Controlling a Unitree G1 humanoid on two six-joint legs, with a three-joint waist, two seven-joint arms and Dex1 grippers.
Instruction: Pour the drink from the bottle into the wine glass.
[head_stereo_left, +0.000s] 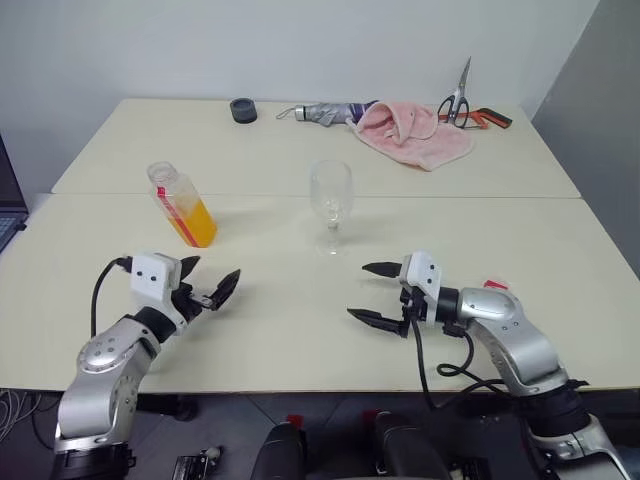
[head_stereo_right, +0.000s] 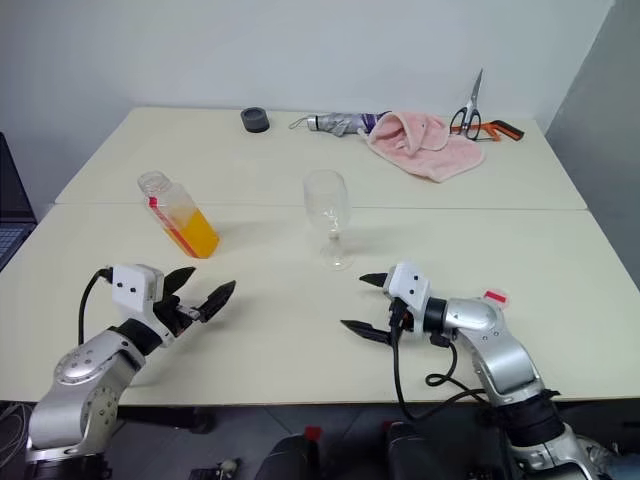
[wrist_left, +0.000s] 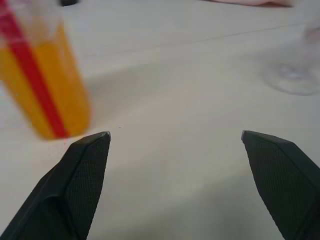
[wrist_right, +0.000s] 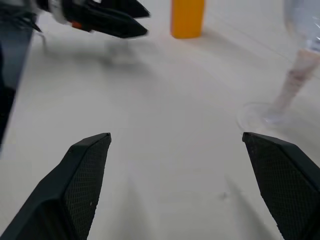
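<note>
**Both grippers spread and empty, low over the near table; bottle and glass stand free**

The bottle (head_stereo_left: 180, 204) stands upright on the cream table (head_stereo_left: 300, 330), left of centre and just near of the seam where two tabletops meet. Its red cap does not show; the neck looks open at the top. The drink (head_stereo_left: 197, 225) fills roughly its lower half, and a red stripe runs down one side. To its right, well apart from it, the wine glass (head_stereo_left: 331, 205) stands upright on its foot, with nothing seen in the bowl.

The left gripper (head_stereo_left: 205, 284) sits near of the bottle, its two black fingers spread wide, holding nothing, pointing toward the far side. In the left wrist view the bottle (wrist_left: 37, 80) lies just beyond one fingertip, not touching it. The right gripper (head_stereo_left: 372, 293) is near and right of the glass, fingers also wide apart and empty, turned toward the left. In the right wrist view the glass foot (wrist_right: 272, 117) lies close ahead of one finger, apart from it.

Between the two grippers the tabletop is bare, as is the strip between bottle and glass. The near table edge runs just behind both wrists. The right half of the near table has the right arm over it and a small red and white thing beside the arm.

Along the far edge lie a dark round object (head_stereo_left: 243, 110), a folded umbrella (head_stereo_left: 325, 113), a pink cloth (head_stereo_left: 412, 132) and scissors (head_stereo_left: 461, 105), all well away from the bottle and glass.
</note>
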